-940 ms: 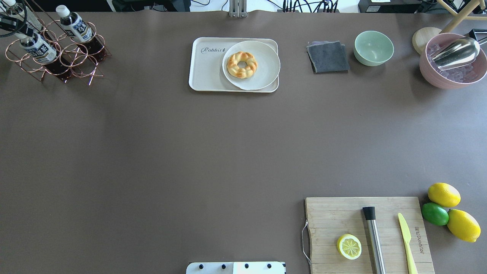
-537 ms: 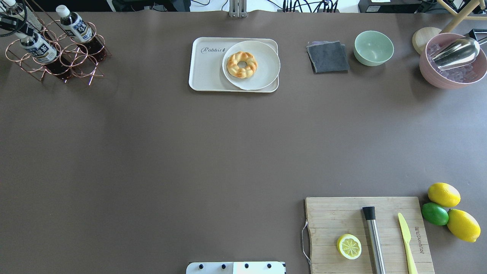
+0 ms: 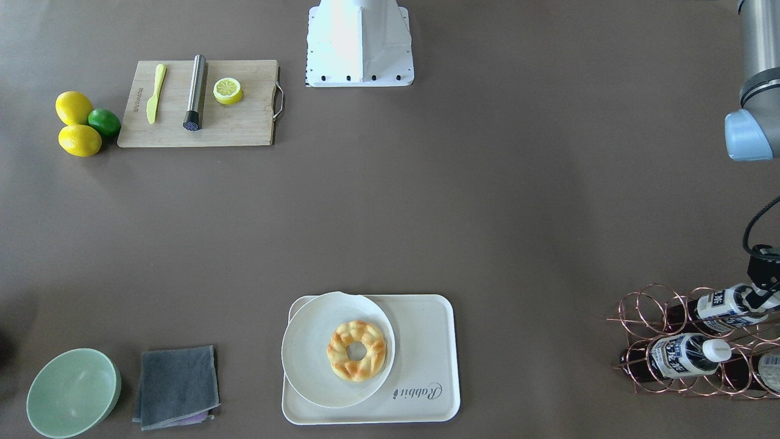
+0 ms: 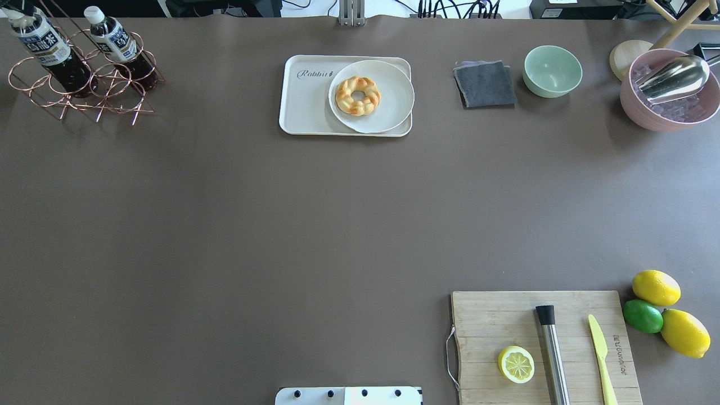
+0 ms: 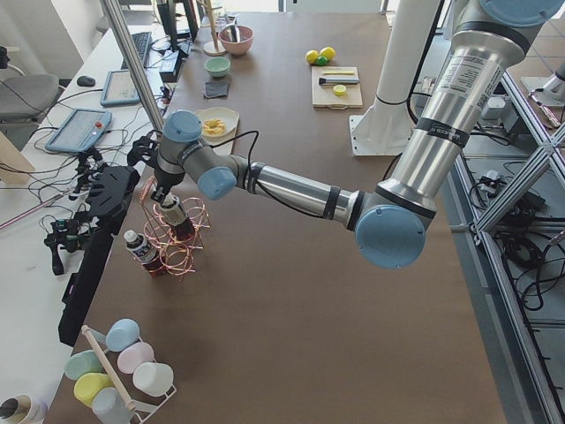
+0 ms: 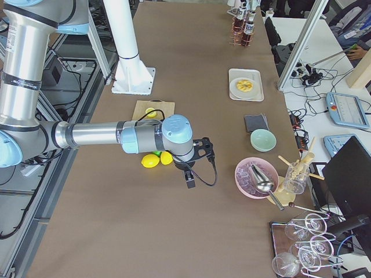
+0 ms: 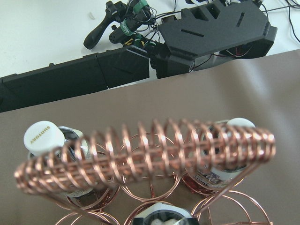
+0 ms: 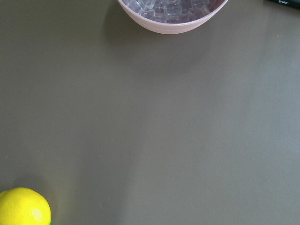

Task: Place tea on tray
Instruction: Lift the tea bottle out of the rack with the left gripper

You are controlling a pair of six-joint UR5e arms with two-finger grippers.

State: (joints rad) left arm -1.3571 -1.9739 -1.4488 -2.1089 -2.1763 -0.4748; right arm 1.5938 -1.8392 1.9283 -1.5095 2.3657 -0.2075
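Note:
The tea [image 4: 42, 45], a dark brown bottle with a white-and-navy label, leans in the copper wire rack [image 4: 121, 107] at the far left corner. My left gripper [image 3: 762, 296] is shut on its cap end; the front view also shows the bottle [image 3: 722, 305]. The left side view shows this gripper [image 5: 163, 190] above the rack. A second tea bottle [image 4: 112, 39] stays in the rack. The cream tray [image 4: 306, 107] marked "Rabbit" lies at the far middle. My right gripper [image 6: 189, 179] hovers over the table near the lemons; I cannot tell whether it is open.
A white plate [image 4: 391, 104] with a twisted doughnut [image 4: 358, 95] covers the tray's right part. A grey cloth [image 4: 485, 84], a green bowl [image 4: 552, 70] and a pink ice bowl [image 4: 669, 107] stand to the right. A cutting board [image 4: 495, 326] and lemons [image 4: 656, 287] are near right.
The tea bottle in my left gripper has risen in its rack ring and shifted toward the far left corner. The other bottle and the tray have not moved.

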